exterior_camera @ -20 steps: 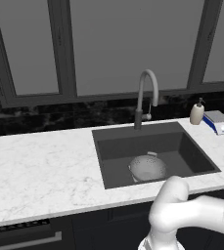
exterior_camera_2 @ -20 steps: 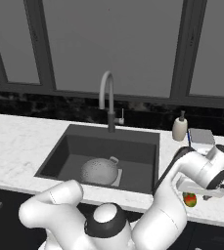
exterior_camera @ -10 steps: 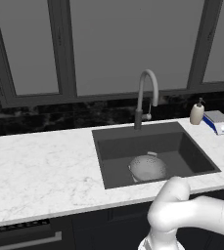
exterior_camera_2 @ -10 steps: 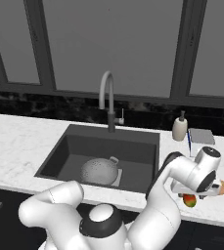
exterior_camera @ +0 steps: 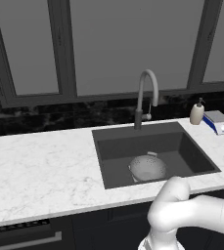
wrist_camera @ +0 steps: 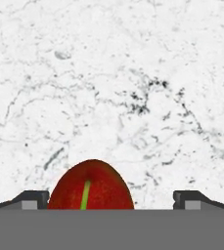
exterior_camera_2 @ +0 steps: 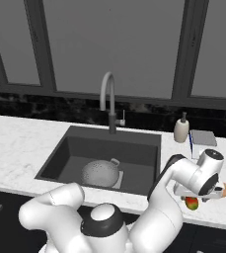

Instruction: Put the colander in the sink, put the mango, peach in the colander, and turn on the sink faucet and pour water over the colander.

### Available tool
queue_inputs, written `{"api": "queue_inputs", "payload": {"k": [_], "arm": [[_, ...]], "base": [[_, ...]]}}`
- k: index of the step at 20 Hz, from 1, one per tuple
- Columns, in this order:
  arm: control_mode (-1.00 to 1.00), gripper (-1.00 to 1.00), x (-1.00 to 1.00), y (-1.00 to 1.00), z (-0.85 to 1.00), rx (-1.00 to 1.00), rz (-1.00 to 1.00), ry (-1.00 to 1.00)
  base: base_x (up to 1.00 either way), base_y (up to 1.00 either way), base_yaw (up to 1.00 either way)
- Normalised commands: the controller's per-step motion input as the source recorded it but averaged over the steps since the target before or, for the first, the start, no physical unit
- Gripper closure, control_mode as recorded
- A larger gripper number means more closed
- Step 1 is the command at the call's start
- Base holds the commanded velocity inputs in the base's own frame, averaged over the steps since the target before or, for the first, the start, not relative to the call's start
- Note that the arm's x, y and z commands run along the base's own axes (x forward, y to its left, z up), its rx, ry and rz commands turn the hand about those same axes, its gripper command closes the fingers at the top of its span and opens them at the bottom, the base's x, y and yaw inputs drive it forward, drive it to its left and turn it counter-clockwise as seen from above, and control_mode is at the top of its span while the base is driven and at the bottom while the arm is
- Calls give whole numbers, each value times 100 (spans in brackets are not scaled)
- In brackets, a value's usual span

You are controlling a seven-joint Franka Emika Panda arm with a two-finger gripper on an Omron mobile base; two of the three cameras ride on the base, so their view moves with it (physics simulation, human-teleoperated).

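Down in the sink the colander sits already, no fruit inside. Gripper hangs spread wide around the mango, not clamped; peach and faucet untouched.

The light is even and soft, with no clear source. The counter reads bright white, while the window panes stay flat grey and the backsplash dark. The sink is dim, with faint shading under the colander. Edges look slightly soft; there is no glare or lens bending.
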Motion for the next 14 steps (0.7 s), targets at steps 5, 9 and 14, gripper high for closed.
{"api": "queue_inputs", "payload": {"k": [5,9,14], "arm": [[-100,100,0,2,-40,0,0,3],[-100,100,-4,5,-50,0,-2,2],[-100,100,-1,3,-40,0,-3,0]], "base": [[0,0,0],[0,0,0],[0,0,0]]}}
